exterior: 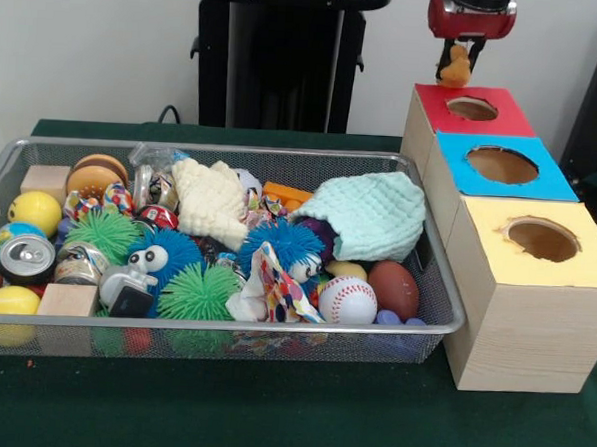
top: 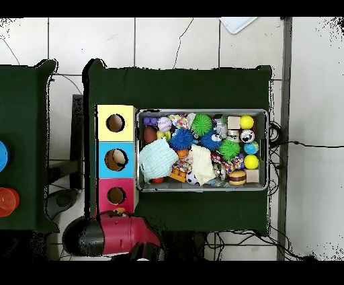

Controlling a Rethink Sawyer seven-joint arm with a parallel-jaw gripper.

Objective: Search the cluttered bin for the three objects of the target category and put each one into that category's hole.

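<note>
The tool [exterior: 458, 54] hangs above the far edge of the red-topped box [exterior: 430, 108], closed on a small tan-orange soft toy [exterior: 454, 69] that hangs upright under it, its long axis vertical; which way the toy faces I cannot tell. The toy is in the air, a little behind the round hole [exterior: 473, 108] in the red top, and nothing stands between them. Next in the row toward the camera are the blue-topped box [exterior: 541, 181] and the yellow-topped box [exterior: 587, 261], touching side by side, each with its own round hole. The row stands just beside the right short end of the wire mesh basket [exterior: 444, 316] in the front view, on the green desk [exterior: 269, 412]. The basket lies with its long axis across the desk and is full: a pale green knitted cloth [exterior: 374, 215] covers the corner nearest the boxes, a white baseball [exterior: 348, 299] and a brown toy football [exterior: 393, 289] lie under it near the front rim, and blue and green spiky balls [exterior: 197, 290] fill the middle. A pale yellow piece [exterior: 346, 270] shows just behind the baseball. In the overhead view the red arm [top: 124, 235] reaches the desk edge beside the red box, and open green desk remains along both long sides of the basket.
</note>
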